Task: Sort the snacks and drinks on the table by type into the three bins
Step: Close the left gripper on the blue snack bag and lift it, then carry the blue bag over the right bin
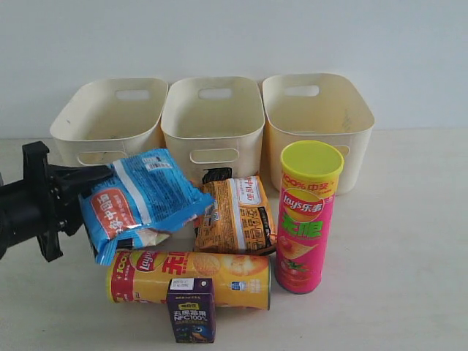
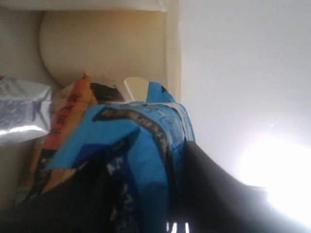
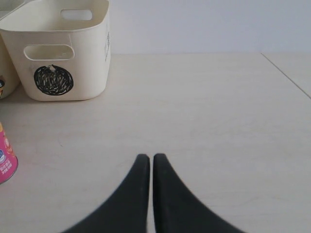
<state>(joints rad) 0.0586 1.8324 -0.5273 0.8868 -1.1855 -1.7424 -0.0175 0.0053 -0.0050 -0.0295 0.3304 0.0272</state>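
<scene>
Nearest, the purple juice box (image 1: 191,311) stands upright, just in front of the yellow-orange tube (image 1: 190,278), which lies on its side with its long axis left-right on the surface (image 3: 218,121). Behind, the blue bag (image 1: 142,201) tilts, its left edge clamped in the left pincer (image 1: 93,191), its body reaching right toward the orange bag (image 1: 234,216). The right pincer (image 3: 151,165) has its tips together. The three bins (image 1: 212,131) stand farthest.

Bright, even light; left wrist view blurred, strong glare.
</scene>
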